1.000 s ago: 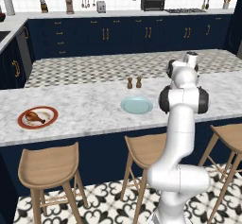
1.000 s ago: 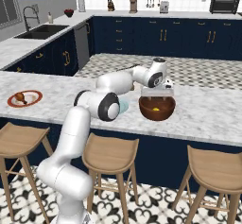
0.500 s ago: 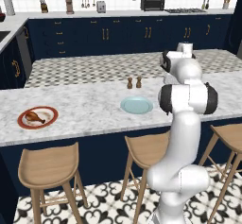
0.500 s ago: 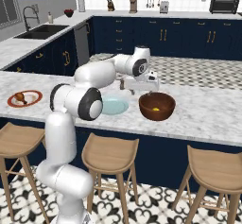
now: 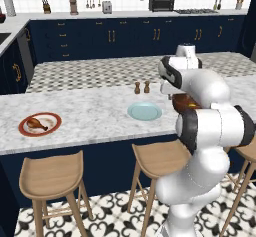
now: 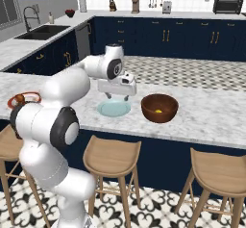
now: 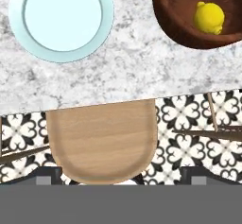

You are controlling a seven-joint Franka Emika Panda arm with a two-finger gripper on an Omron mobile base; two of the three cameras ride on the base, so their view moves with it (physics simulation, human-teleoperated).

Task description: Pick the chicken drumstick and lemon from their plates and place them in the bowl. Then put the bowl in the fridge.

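Arm bent over the marble counter (image 6: 206, 114), gripper (image 6: 116, 96) pointing straight down to the right of the pale blue plate (image 6: 114, 108), jaws spread wide, nothing held. Lemon (image 7: 209, 18), round, bright yellow, lies inside the glossy brown wood-like bowl (image 6: 160, 108) just right of blue plate. Drumstick (image 5: 37, 124), golden-brown, on flat red-rimmed plate (image 5: 40, 124) far left. Rounded wooden stool (image 7: 102, 140) below counter edge.

On the marble counter (image 5: 90, 113), a red-rimmed plate (image 5: 40, 124) is set far left, a pale blue plate (image 5: 144, 111) mid-counter, two small shakers (image 5: 142, 87) behind it, and the brown bowl (image 6: 159, 107) right.
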